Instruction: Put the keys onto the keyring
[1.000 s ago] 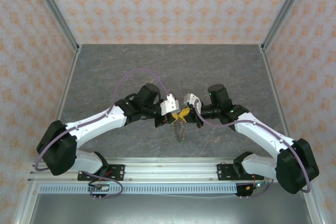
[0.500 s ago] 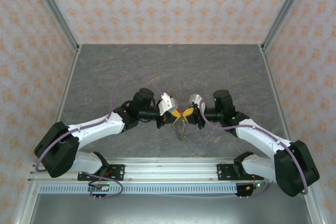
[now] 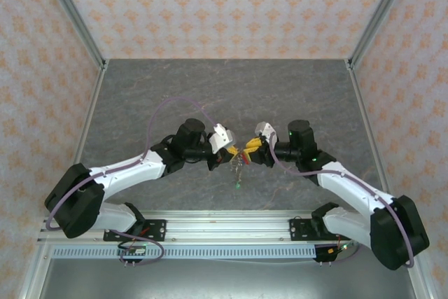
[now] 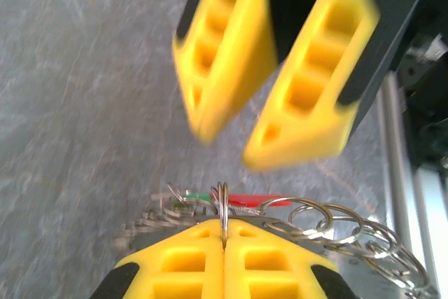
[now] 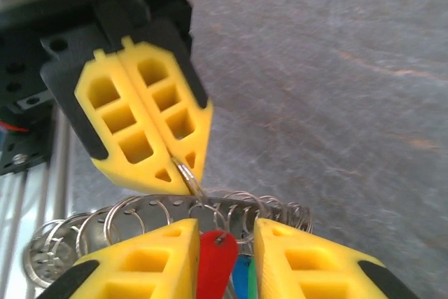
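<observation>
While left gripper (image 4: 224, 241) pinches keyring (image 4: 222, 208), right gripper (image 5: 225, 234) parted

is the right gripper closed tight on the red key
No, the right gripper stands open, with the red key in the gap between its yellow fingers.

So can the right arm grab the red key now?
Probably yes. The right gripper is open with the red key sitting right between its fingers, nothing blocking. The left gripper pinches a ring close by, but looks clear.
</observation>
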You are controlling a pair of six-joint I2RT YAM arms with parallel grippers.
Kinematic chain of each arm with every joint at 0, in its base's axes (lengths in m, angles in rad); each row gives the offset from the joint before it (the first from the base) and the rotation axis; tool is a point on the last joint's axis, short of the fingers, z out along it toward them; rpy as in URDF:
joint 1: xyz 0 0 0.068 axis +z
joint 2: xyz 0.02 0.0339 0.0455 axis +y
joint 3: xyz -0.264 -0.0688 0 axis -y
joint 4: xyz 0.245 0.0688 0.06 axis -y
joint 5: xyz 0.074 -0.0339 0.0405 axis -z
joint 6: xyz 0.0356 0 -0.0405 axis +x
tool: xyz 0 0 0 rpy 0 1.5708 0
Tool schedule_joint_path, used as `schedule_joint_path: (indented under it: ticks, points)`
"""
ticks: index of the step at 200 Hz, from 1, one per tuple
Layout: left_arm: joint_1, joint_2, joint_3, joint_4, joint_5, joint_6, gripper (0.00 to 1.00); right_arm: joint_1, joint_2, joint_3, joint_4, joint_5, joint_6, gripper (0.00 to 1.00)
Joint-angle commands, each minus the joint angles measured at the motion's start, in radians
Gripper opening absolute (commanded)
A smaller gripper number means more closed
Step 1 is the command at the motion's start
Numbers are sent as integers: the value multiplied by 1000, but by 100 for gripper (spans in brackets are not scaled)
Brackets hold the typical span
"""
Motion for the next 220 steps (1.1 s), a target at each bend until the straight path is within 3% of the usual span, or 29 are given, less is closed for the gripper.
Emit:
schedule_joint_path:
  ticks: [1,69,127,181,220]
  points:
    - [10,-40,67,-160,-94,121,0,-2,-67,-20,28,189,21,28]
    - [22,-6,238,-499,-162,292,0,-2,-174,-98,89,380,134,32]
    - [34,55,412,-768,-227,450,0,-2,-215,-148,98,358,258,28]
    - [132,-32,445,-920,-248,528,0,0,-287,-197,100,459,272,27]
    - [145,-54,479,-1007,-286,567,0,-1,-293,-211,107,518,272,26]
